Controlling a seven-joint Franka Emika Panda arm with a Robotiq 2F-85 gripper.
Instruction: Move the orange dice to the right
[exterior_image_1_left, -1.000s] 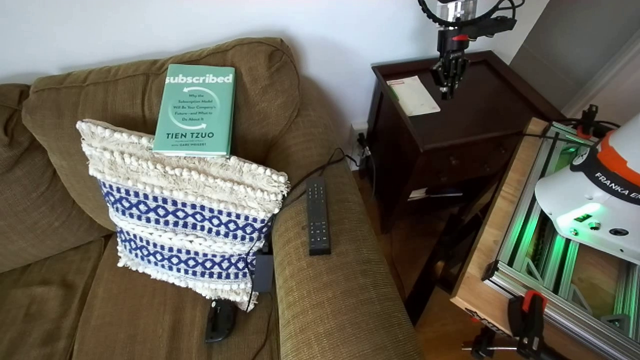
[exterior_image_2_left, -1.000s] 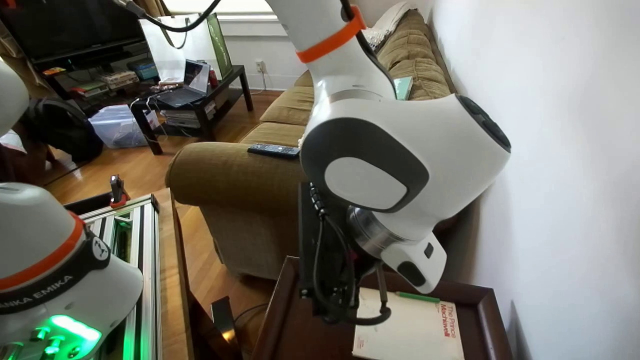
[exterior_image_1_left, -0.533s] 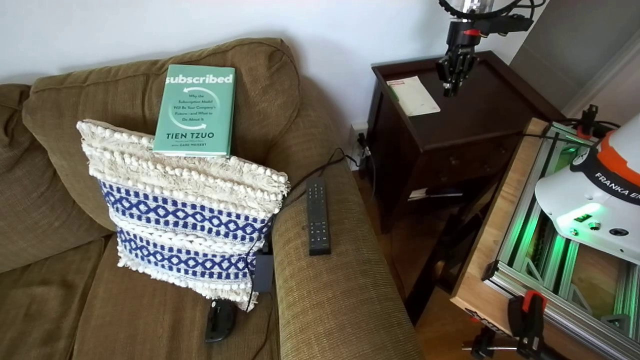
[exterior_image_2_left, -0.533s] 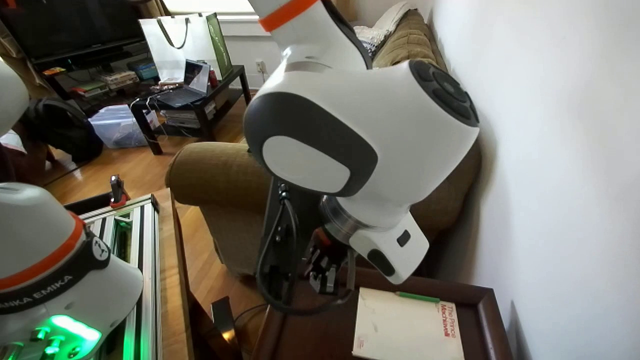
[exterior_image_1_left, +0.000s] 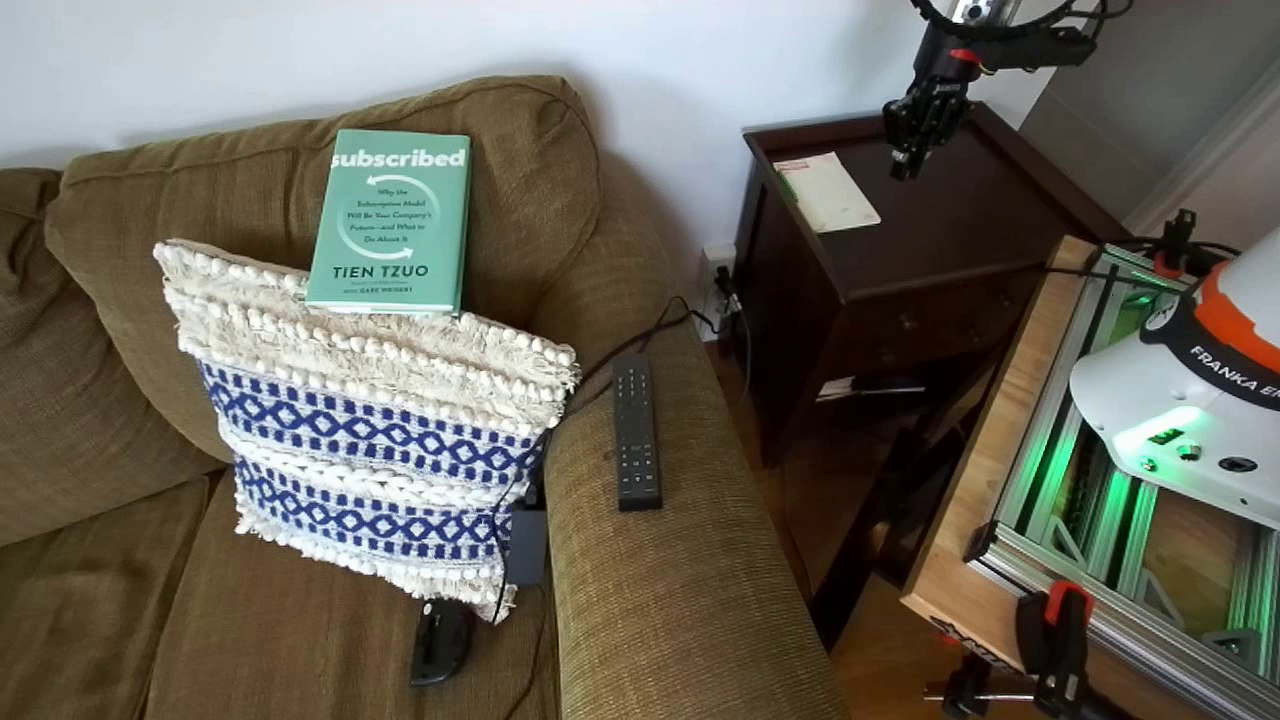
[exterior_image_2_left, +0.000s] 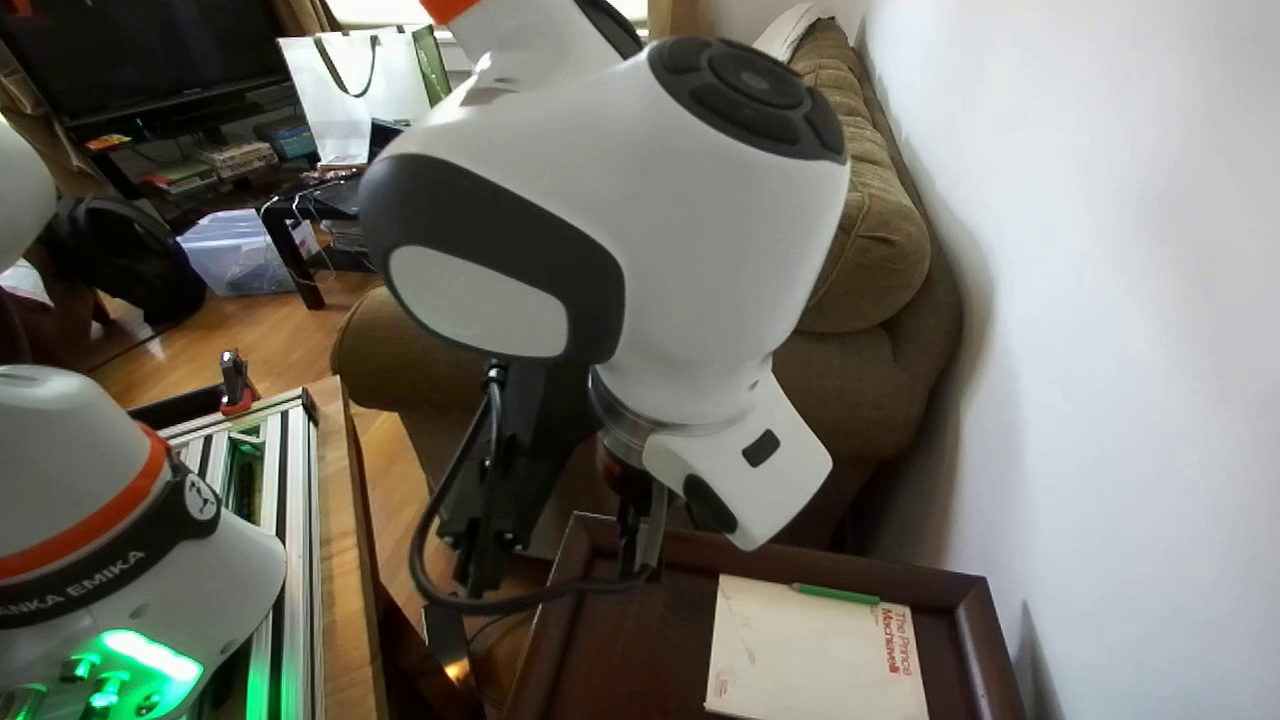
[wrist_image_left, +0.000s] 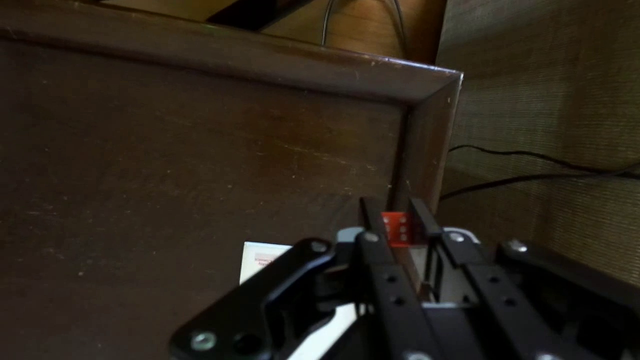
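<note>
The orange dice (wrist_image_left: 398, 229) is a small red-orange cube with white dots. In the wrist view it sits between the two black fingers of my gripper (wrist_image_left: 394, 212), which are closed against its sides. My gripper also shows in an exterior view (exterior_image_1_left: 908, 160), pointing down above the dark brown nightstand (exterior_image_1_left: 960, 235). In an exterior view the gripper (exterior_image_2_left: 635, 535) is partly hidden by the wrist and cable. The dice cannot be made out in either exterior view. The nightstand top shows below the gripper in the wrist view (wrist_image_left: 175, 150).
A white book (exterior_image_2_left: 800, 655) with a green pencil (exterior_image_2_left: 838, 594) lies on the nightstand. The nightstand has a raised rim (wrist_image_left: 430, 145). A brown sofa (exterior_image_1_left: 690, 560) with a remote (exterior_image_1_left: 637, 430) on its arm stands beside it. A wall (exterior_image_2_left: 1100, 350) rises behind.
The arm and gripper have moved rightward and slightly up in an exterior view, leftward in an exterior view that also shows the wrist turning. The furniture, books and remote have not moved.
</note>
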